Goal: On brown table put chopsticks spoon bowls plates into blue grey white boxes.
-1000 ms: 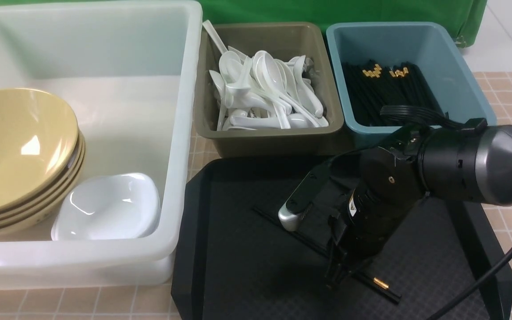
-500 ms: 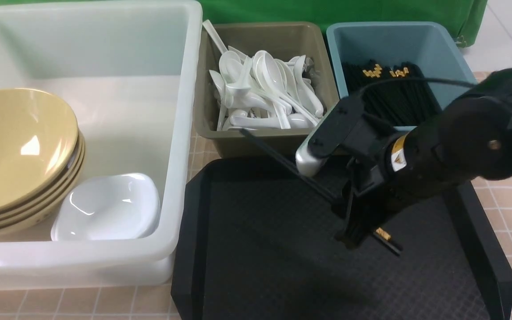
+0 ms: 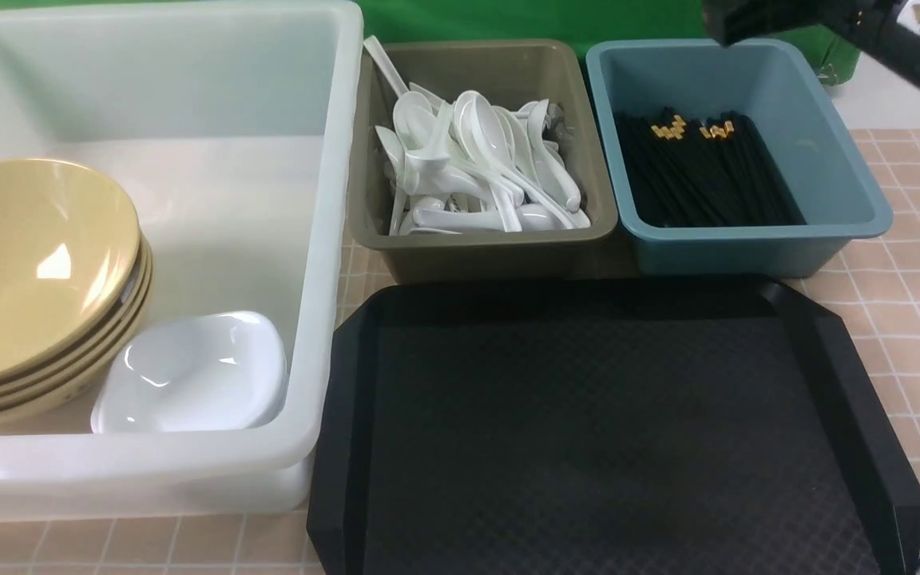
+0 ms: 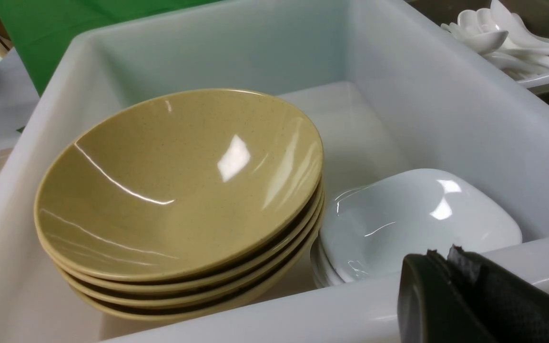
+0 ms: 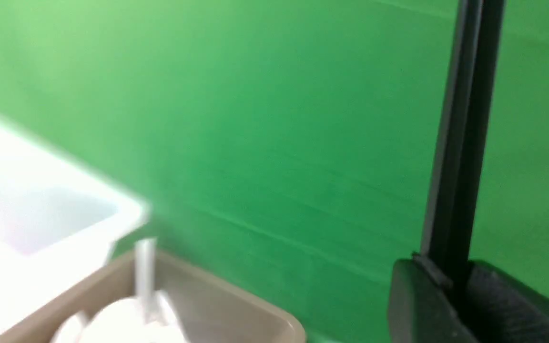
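My right gripper (image 5: 446, 271) is shut on the black chopsticks (image 5: 460, 143), which stick out from its jaws against the green backdrop. In the front view only part of the right arm (image 3: 891, 32) shows, high above the blue box (image 3: 843, 160), where more chopsticks (image 3: 707, 176) lie. Yellow bowls (image 3: 29, 263) are stacked in the white box (image 3: 324, 239) beside white plates (image 3: 196, 371). My left gripper (image 4: 441, 255) is shut and empty over that box's near rim (image 4: 303, 314), close to the plates (image 4: 417, 219) and bowls (image 4: 179, 186). The spoons are in the grey box.
The grey box (image 3: 484, 247) between the other two holds a heap of plain white tableware. A black textured tray (image 3: 588, 431) lies in front on the brown table (image 3: 907, 263). A green cloth (image 3: 548, 20) hangs behind the boxes.
My right arm has lifted the chopsticks off the black tray and swung up and back, to high above the blue box. The left arm has not moved.
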Tool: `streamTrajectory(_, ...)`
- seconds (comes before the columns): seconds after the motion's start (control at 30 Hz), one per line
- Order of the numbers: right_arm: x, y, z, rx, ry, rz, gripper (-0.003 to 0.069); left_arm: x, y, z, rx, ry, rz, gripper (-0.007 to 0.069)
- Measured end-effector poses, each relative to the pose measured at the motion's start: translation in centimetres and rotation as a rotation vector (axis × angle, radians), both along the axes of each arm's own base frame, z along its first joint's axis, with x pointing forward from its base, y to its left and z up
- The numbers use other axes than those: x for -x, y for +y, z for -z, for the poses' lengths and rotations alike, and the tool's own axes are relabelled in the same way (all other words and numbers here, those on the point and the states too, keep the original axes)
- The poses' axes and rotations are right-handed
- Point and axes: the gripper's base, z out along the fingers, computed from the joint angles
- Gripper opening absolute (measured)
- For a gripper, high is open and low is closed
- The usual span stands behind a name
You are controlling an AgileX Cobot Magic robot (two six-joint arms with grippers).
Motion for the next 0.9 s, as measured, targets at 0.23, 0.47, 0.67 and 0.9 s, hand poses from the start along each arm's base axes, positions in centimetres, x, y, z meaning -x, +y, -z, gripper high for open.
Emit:
streamTrajectory(0.23,-5.0,-1.7,10.8,-0.112,0.445,0.129,0.033,0.0,0.0,0.0,0.0,0.0,0.0,0.0001)
streamTrajectory(0.47,-1.5,-2.8,5.2,-0.051,0.447,0.154,0.0373,0.0,0.0,0.0,-0.001,0.0,0.0,0.0001)
streamTrajectory(0.67,9.2,-5.2,-4.5,-0.1,0.256,0.157,0.0104,0.0,0.0,0.0,-0.003,0.0,-0.001,0.0001)
streamTrajectory(0.9,22.5,-7.0,-5.1,-0.188,-0.181,0.03,0.0035,0.0,0.0,0.0,-0.003,0.0,-0.001,0.0001)
